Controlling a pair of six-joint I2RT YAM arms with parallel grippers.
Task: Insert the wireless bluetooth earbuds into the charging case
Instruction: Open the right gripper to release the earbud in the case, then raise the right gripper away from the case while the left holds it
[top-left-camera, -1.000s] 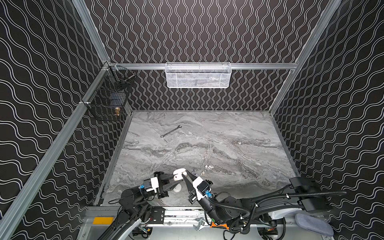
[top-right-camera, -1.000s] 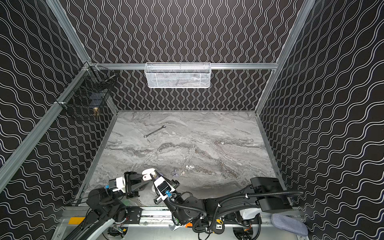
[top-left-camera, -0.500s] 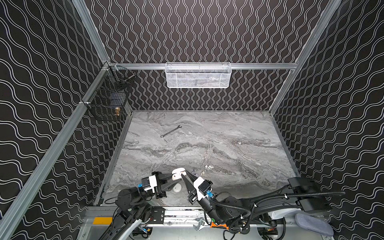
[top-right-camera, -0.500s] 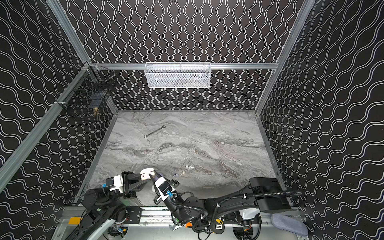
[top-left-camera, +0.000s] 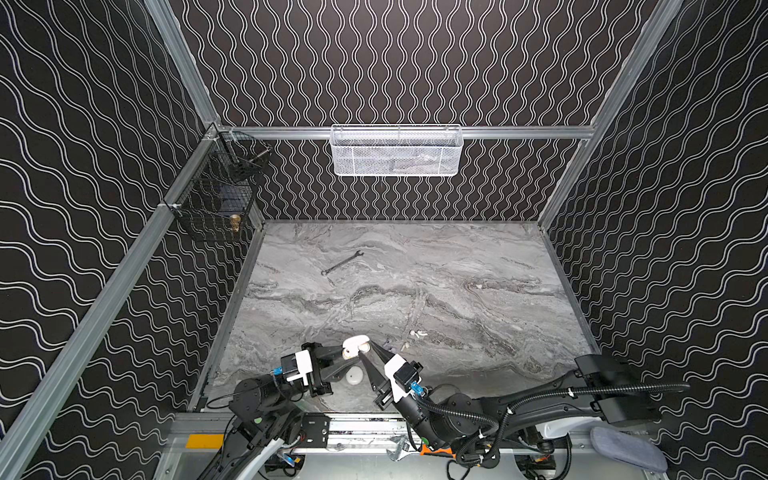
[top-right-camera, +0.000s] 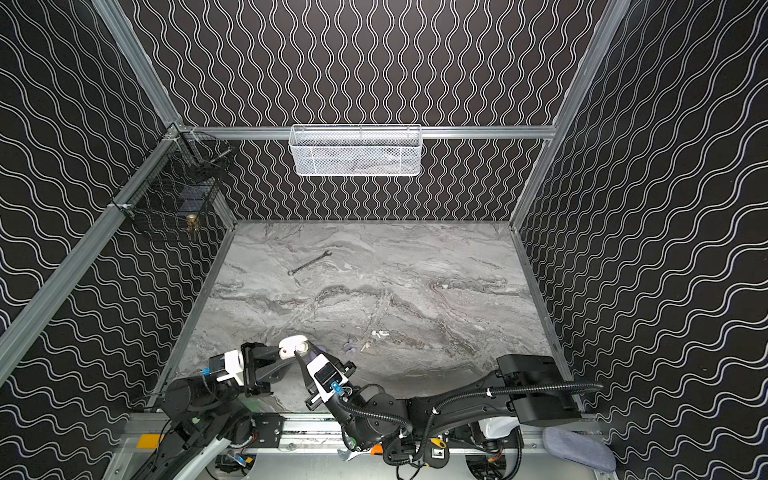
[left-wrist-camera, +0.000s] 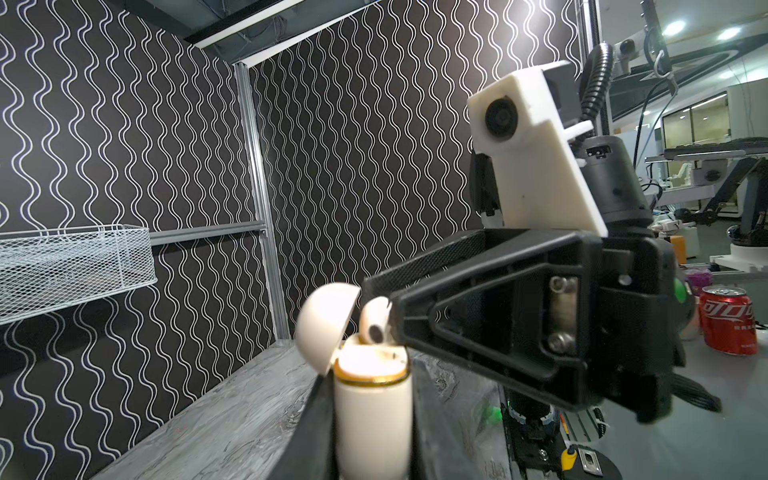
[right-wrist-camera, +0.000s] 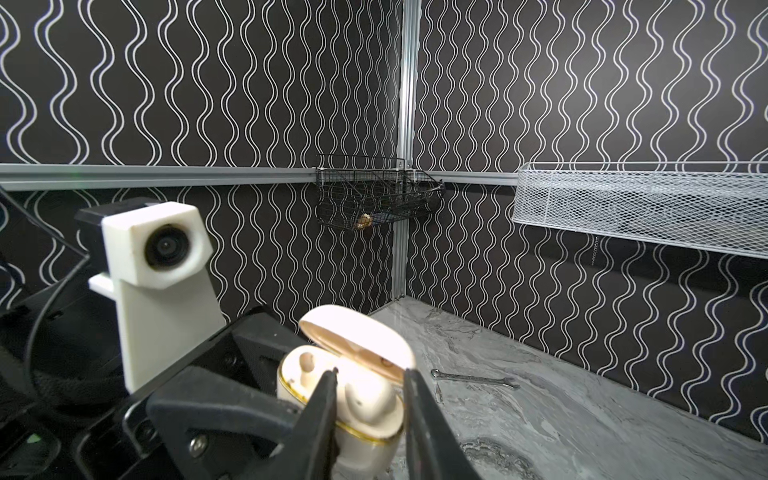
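The white, gold-rimmed charging case (left-wrist-camera: 372, 407) stands upright with its lid (right-wrist-camera: 357, 336) flipped open, and my left gripper (left-wrist-camera: 371, 440) is shut on its body. In both top views the case (top-left-camera: 355, 347) (top-right-camera: 293, 347) is near the table's front edge, left of centre. One white earbud (right-wrist-camera: 365, 399) (left-wrist-camera: 374, 320) sits in a socket of the case; the socket beside it is empty. My right gripper (right-wrist-camera: 371, 372) (top-left-camera: 368, 349) straddles that earbud with its jaws parted. More earbuds (top-left-camera: 417, 332) (top-right-camera: 378, 332) lie loose on the table to the right.
A second white case (top-left-camera: 354, 377) lies on the table under my left gripper. A wrench (top-left-camera: 341, 262) lies farther back. A white mesh basket (top-left-camera: 395, 151) hangs on the back wall and a black wire basket (top-left-camera: 216, 195) on the left wall.
My right gripper's jaws have spread apart around the earbud in the case. The left gripper and the case have barely moved.
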